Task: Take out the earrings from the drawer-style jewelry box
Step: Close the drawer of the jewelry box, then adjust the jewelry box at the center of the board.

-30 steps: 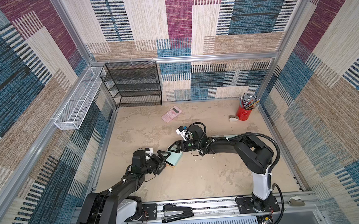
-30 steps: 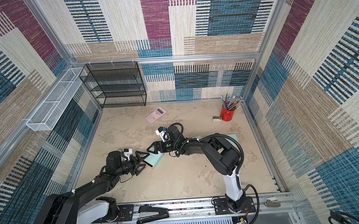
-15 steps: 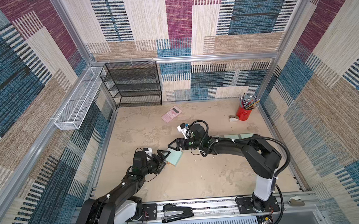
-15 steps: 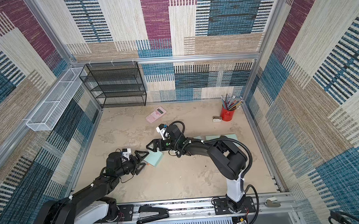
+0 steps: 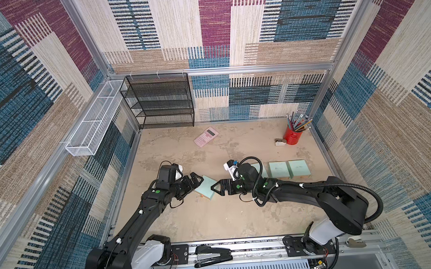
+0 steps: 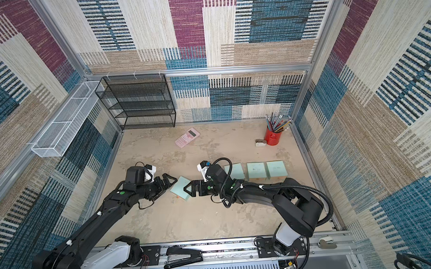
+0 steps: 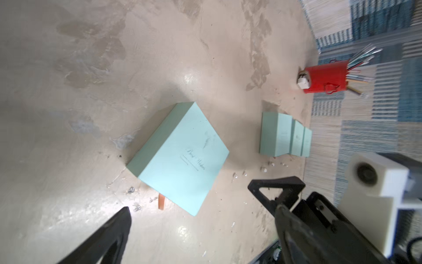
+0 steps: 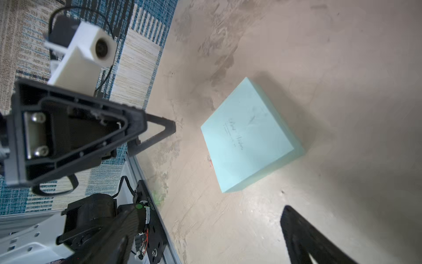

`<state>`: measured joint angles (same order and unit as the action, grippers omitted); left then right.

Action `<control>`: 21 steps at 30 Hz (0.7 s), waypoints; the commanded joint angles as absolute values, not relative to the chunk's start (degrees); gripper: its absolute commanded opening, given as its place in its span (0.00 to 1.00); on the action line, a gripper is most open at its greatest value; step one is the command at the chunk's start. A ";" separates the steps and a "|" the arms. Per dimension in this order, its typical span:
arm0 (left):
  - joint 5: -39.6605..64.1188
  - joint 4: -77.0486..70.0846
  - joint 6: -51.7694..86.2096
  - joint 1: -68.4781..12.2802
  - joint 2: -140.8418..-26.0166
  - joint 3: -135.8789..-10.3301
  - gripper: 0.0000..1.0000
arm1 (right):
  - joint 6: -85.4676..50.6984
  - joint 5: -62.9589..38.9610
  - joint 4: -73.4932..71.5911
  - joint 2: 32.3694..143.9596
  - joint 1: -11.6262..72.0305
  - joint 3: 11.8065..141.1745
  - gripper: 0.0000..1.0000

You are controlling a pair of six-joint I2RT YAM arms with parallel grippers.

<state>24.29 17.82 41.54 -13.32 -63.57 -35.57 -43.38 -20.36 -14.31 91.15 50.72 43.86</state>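
Wide open and empty, the left gripper (image 5: 196, 183) and right gripper (image 5: 216, 188) flank the closed mint-green box (image 5: 206, 189), evidently to brace and open it; earrings (image 7: 264, 169) lie loose on the floor (image 7: 205, 68) beside three further boxes (image 7: 276, 137)

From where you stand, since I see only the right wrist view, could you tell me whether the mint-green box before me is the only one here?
Observer: No, in both top views three more mint-green boxes stand in a row beside the right arm.
Operator: Thank you. Does my box have a drawer pull?
Observer: Yes, the left wrist view shows a brown tab sticking out at the box's edge on the left pincer's side.
Operator: Are any earrings lying outside it?
Observer: Yes, that view shows several tiny glinting studs on the floor close beside the row.
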 commanded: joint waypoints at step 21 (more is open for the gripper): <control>25.87 11.56 37.23 -14.15 -75.17 -36.20 0.99 | -37.70 -24.17 -21.46 107.48 49.79 56.85 0.99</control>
